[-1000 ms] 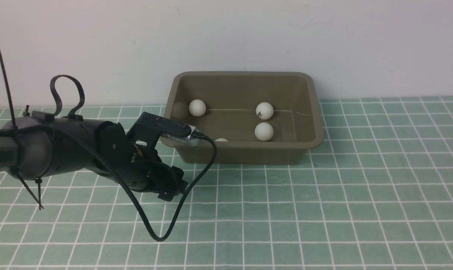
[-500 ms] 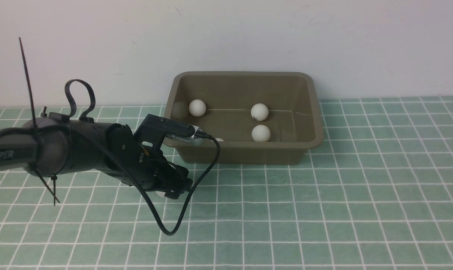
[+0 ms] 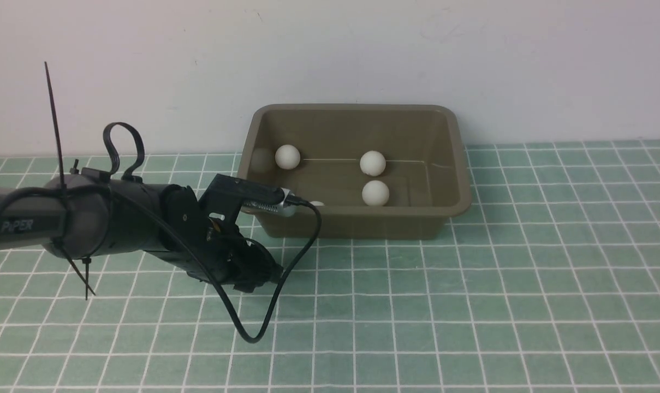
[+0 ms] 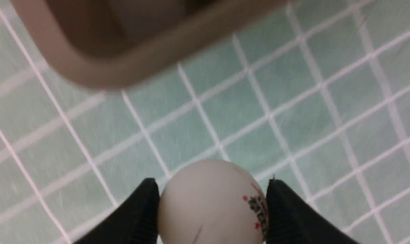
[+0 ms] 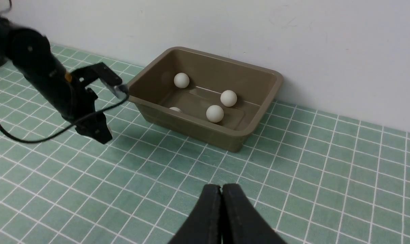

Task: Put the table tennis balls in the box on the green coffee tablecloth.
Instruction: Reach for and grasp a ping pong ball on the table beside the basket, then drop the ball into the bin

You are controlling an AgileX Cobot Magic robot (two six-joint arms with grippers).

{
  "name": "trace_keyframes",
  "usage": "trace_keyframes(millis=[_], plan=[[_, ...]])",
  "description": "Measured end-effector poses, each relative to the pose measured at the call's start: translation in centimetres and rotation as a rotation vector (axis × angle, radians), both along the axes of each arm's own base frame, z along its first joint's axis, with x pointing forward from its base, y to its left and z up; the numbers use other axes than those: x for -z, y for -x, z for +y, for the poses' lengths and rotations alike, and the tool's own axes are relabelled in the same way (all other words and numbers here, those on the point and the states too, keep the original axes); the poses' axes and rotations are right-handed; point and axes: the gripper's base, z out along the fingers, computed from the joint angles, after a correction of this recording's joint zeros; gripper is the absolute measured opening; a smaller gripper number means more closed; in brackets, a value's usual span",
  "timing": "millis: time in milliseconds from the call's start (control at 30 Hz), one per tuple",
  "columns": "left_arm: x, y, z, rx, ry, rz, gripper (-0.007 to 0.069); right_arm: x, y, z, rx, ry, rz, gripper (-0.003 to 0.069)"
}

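Box (image 3: pixel 351 222) blocks low route along far side; walls and flared rim upright all round, top uncovered, entry from above. Inside, right end bare floor; bare floor too between lone ball (image 3: pixel 287 157) at left and pair, (image 3: pixel 373 163) and (image 3: pixel 376 193), near middle. Fourth ball (image 3: pixel 316 203) tucked by near wall, mostly hidden. Left arm (image 3: pixel 138 218) with looping cable (image 3: pixel 253 333) obstructs left approach. Tablecloth (image 3: pixel 526 284) open to right of box and in front.

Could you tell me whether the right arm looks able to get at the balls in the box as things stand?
Probably yes: the box is open-topped and its right side looks unobstructed, though the right gripper is shut and would need opening.
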Motion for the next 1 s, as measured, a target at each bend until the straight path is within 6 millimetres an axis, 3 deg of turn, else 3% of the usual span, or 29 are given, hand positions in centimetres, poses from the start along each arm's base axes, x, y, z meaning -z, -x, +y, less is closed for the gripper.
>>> trace_keyframes(millis=[167, 367, 433, 667, 733, 900, 1000], plan=[[-3.7, -1.9, -0.7, 0.021, 0.060, -0.204, 0.0353, 0.0, 0.0, 0.0, 0.000, 0.000, 0.000, -0.0018], [-4.1, -4.0, -1.2, -0.015, 0.123, -0.412, 0.0353, 0.0, 0.0, 0.0, 0.000, 0.000, 0.000, -0.0018], [-3.5, -4.8, -1.3, -0.027, 0.129, -0.435, 0.0353, 0.0, 0.0, 0.0, 0.000, 0.000, 0.000, -0.0018], [3.4, -7.3, -2.2, 0.039, 0.055, -0.343, 0.0356, 0.0, 0.0, 0.0, 0.000, 0.000, 0.000, -0.0018], [4.8, -7.6, -2.4, 0.053, 0.056, -0.323, 0.0388, 0.0, 0.0, 0.0, 0.000, 0.000, 0.000, -0.0018], [5.7, -8.0, -2.7, 0.028, 0.093, -0.324, 0.0556, 0.0, 0.0, 0.0, 0.000, 0.000, 0.000, -0.0018], [5.3, -8.3, -2.8, 0.024, 0.100, -0.341, 0.0610, 0.0, 0.0, 0.0, 0.000, 0.000, 0.000, -0.0018]])
